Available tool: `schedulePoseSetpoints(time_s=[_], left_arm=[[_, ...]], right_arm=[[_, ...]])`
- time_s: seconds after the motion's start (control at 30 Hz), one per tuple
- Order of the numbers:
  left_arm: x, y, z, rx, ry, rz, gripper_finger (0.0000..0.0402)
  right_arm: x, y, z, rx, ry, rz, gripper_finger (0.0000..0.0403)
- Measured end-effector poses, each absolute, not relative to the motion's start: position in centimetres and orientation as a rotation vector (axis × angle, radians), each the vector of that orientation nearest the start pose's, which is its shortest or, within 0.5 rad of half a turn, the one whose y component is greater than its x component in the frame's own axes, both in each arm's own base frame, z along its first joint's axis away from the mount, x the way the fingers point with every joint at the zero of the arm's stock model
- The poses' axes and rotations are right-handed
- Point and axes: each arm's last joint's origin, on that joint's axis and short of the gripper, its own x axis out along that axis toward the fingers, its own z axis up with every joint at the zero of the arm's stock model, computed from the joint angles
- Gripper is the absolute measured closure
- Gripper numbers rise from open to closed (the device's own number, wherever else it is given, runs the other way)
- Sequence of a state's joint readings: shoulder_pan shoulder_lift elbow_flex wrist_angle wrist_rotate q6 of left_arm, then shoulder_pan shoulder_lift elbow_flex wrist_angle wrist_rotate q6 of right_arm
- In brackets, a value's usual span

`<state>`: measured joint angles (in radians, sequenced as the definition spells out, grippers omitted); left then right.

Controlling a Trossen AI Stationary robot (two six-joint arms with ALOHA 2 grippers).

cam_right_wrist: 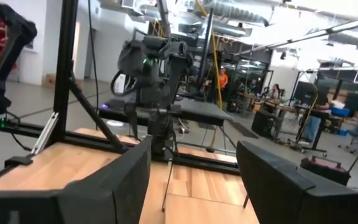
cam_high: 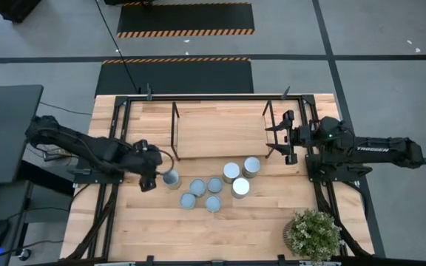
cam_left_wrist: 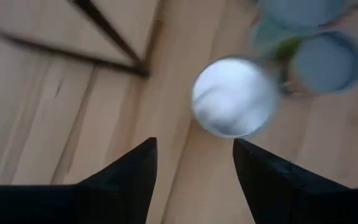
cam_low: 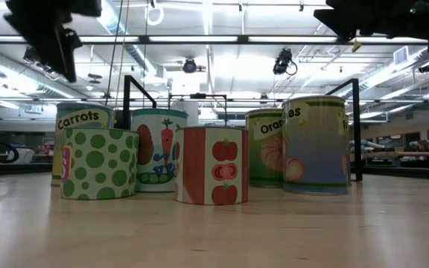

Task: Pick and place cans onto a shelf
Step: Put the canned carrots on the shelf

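Several cans stand upright in a cluster on the wooden table, among them a silver-topped can at the cluster's left end. In the low view they show printed labels: carrots, green dots, tomatoes, oranges. The shelf, a thin dark rod frame over light wood, stands at the far middle. My left gripper is open just left of and above the silver-topped can, touching nothing. My right gripper is open and empty at the shelf's right end.
A small potted plant stands at the near right corner. Black rails run along the table's left and right sides. Bare wood lies in front of the cans. A monitor stands off the table's left.
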<state>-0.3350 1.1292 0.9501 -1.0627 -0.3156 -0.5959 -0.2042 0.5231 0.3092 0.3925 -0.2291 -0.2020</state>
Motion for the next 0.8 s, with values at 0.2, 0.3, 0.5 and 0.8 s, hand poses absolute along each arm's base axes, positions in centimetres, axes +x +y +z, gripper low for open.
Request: schedulePoseSetpoints(time_s=[0.2, 0.3, 0.5, 0.8], left_arm=[[19.9, -6.2, 24.0, -0.164, 1.299, 0.400, 0.0125], [20.5, -6.7, 22.9, -0.204, 1.391, 0.367, 0.0080], [21.8, -7.3, 21.3, -0.197, 1.440, 0.315, 0.0027], [23.9, -6.8, 20.8, -0.219, 1.300, 0.325, 0.0021]], right_arm=[[13.6, -2.1, 26.0, -0.279, -0.187, 0.006, 0.0157], [13.6, -2.1, 26.0, -0.279, -0.187, 0.006, 0.0157], [13.6, -2.1, 26.0, -0.286, -0.187, 0.005, 0.0157], [13.6, -2.1, 26.0, -0.278, -0.185, 0.006, 0.0157]])
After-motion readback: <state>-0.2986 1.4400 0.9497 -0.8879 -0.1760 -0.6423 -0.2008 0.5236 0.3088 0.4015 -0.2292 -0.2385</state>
